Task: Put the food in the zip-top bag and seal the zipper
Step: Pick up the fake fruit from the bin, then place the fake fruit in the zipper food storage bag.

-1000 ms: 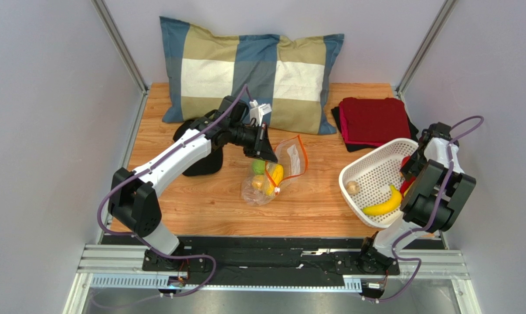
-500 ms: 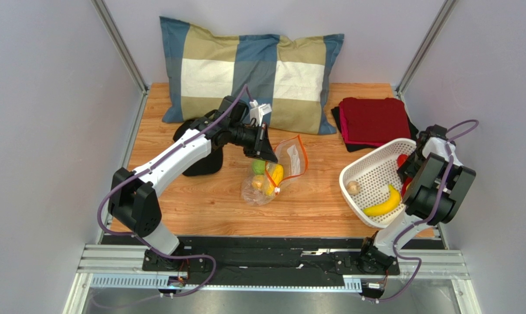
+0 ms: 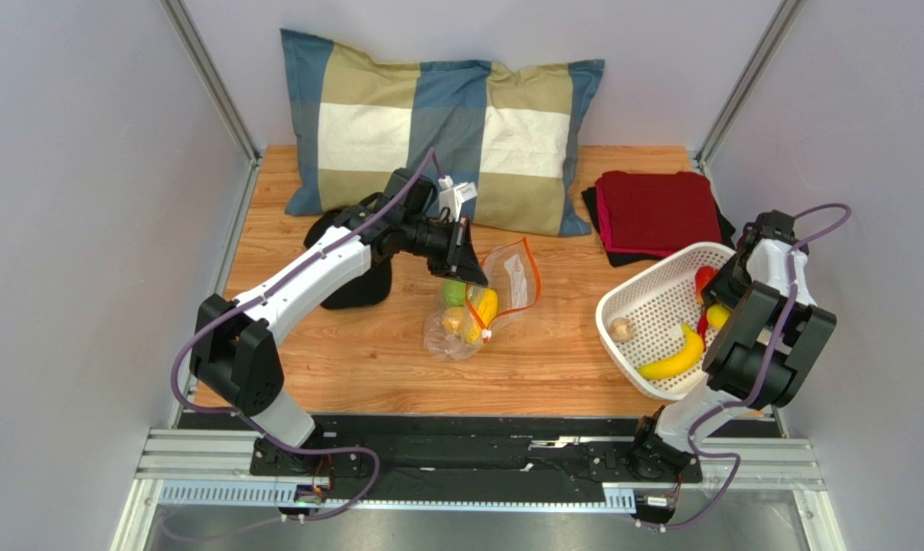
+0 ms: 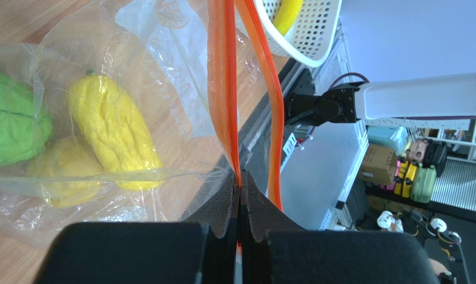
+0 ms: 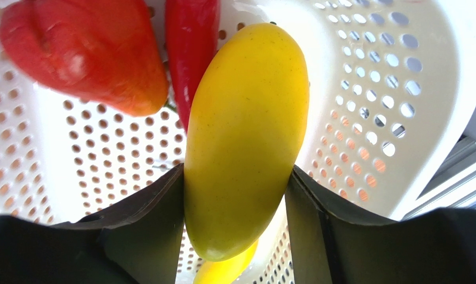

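Top external, L to R: left gripper (image 3: pixel 461 266) clamped tight on the zipper (image 4: pixel 225 89) strip, holding the zip-top bag (image 3: pixel 489 301) mouth up mid-table, unsealed. Bagged so far: green piece (image 4: pixel 12 124), two lemon-like pieces (image 4: pixel 113 133). Rt side: white basket (image 3: pixel 650 301) holds banana (image 3: pixel 673 356), beige piece (image 3: pixel 623 328), red pieces (image 5: pixel 86 53). Right gripper (image 5: pixel 237 195) grips a yellow oval piece (image 5: pixel 246 118) by both flanks (inside basket, not lifted clear). Est. approx. half bagged; remaining items plus sealing left.
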`<state>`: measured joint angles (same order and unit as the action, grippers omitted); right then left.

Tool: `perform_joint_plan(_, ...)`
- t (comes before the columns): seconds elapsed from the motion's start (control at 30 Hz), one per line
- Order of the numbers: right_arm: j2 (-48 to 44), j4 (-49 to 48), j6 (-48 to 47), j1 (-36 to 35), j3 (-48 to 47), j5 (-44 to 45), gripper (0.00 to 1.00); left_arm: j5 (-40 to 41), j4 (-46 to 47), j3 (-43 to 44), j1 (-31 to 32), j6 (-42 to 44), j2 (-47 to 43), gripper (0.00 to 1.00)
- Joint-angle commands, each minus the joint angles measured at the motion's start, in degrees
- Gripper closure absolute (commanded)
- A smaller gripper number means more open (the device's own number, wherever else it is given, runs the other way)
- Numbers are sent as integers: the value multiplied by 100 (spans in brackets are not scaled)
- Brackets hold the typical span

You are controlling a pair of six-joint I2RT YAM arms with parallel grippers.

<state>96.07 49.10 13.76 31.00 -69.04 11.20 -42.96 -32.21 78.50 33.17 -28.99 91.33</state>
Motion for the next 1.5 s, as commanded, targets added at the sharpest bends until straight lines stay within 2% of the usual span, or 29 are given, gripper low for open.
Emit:
perform_joint_plan(0.0, -414, 327, 13, -59, -330, -425, 53, -90, 21, 209, -38, 113, -54, 100)
perform_joint_plan(0.07, -545, 424, 4, -112, -426, -618, 56, -81, 13, 218, -30, 131, -54, 100)
perform_joint_plan(0.13, -651, 547, -31, -200, -505, -811, 68, -81, 4, 210, -30, 148, -54, 100)
perform_joint_plan(0.2, -826, 688, -145, -331, -690, -1531, 81, -90, -5, 210, -38, 157, -63, 100)
perform_joint_plan(0.33, -1186, 917, -487, -1016, -1313, -2480, 92, -99, -49, 210, -47, 218, -89, 100)
perform_joint_plan(0.37, -1257, 952, -723, -1174, -1453, -3231, 94, -99, -58, 201, -65, 227, -89, 100)
perform_joint_plan(0.4, -1353, 1117, -786, -1515, -1786, -3595, 100, -90, -58, 201, -65, 227, -89, 100)
perform_joint_plan(0.47, -1424, 1242, -831, -1886, -2060, -4350, 100, -72, -58, 218, -65, 219, -89, 100)
perform_joint_plan(0.63, -1653, 1234, -533, -3064, -2649, -5162, 100, -63, 30, 201, -82, 157, -107, 100)
perform_joint_plan(0.83, -1838, 531, 468, -3970, -2264, -5899, 100, -46, 179, 183, -188, 43, -115, 100)
perform_joint_plan(1.1, -1469, 170, 751, -5155, -1517, -5875, 100, -46, 180, 166, -276, 8, -80, 100)
perform_joint_plan(1.37, -916, 38, 1032, -5614, -1191, -5216, 100, -151, 224, 166, -329, -45, -124, 100)
perform_joint_plan(1.47, -503, 134, 1138, -5632, -1410, -5102, 95, -195, 259, 113, -337, -54, -177, 100)
